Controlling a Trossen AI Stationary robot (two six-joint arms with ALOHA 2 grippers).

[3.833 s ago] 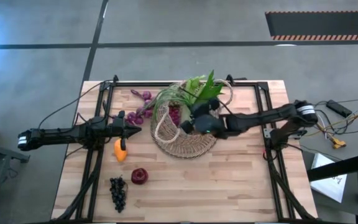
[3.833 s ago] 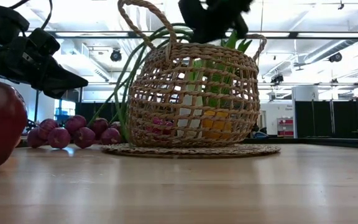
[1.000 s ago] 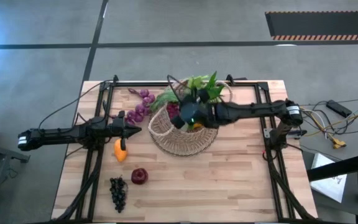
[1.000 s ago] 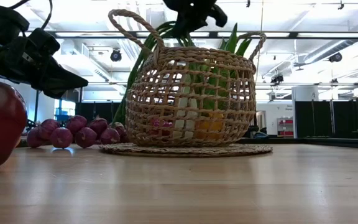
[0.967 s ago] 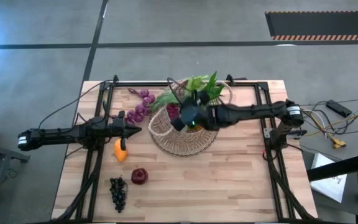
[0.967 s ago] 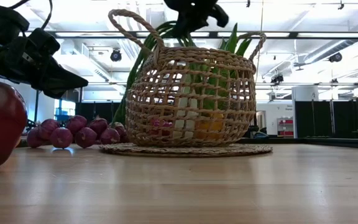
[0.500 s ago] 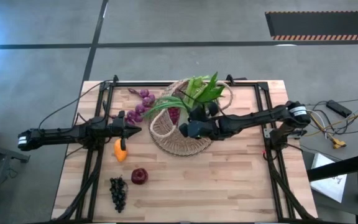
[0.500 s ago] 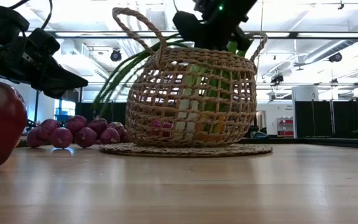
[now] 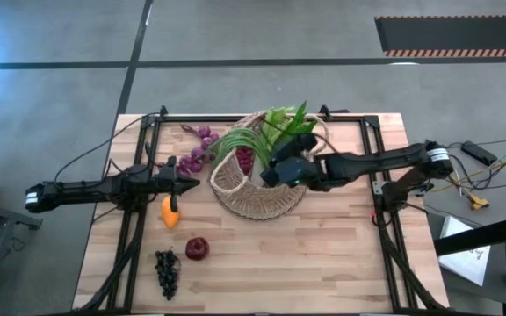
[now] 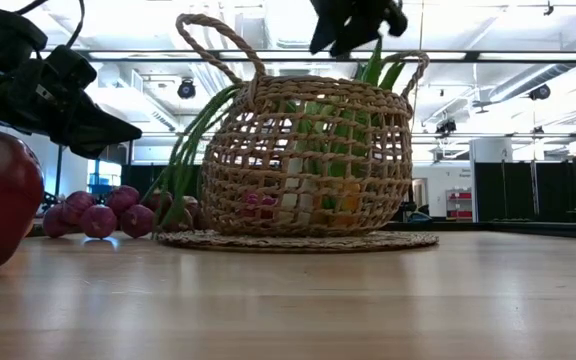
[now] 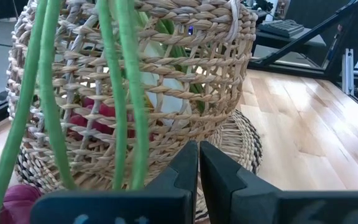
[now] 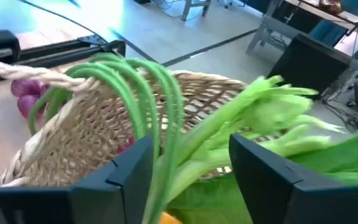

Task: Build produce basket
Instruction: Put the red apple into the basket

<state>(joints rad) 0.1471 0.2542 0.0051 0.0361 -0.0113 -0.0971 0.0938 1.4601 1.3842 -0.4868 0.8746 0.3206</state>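
Observation:
The tan wicker basket (image 9: 255, 186) stands on a round woven mat in the middle of the table; it also shows in the low view (image 10: 313, 160). Leafy greens (image 9: 281, 123), purple grapes (image 9: 246, 160) and an orange fruit (image 10: 340, 205) are inside it. Long scallion leaves (image 10: 183, 160) droop over its left rim. My right gripper (image 9: 272, 174) is open above the basket (image 12: 191, 180), with green stalks (image 12: 166, 118) beyond its fingers. My left gripper (image 9: 184, 183) is shut and empty, left of the basket (image 11: 197, 168).
Purple onions (image 9: 198, 147) lie on the table left of the basket. An orange fruit (image 9: 170, 212), a dark red apple (image 9: 197, 248) and a dark grape bunch (image 9: 166, 270) lie near the front left. Black rails (image 9: 372, 167) run along the table's sides.
My right gripper has dipped toward the basket's right part and then risen again above it, shifting toward the table's right edge. The scallion leaves still hang down outside the basket's left side.

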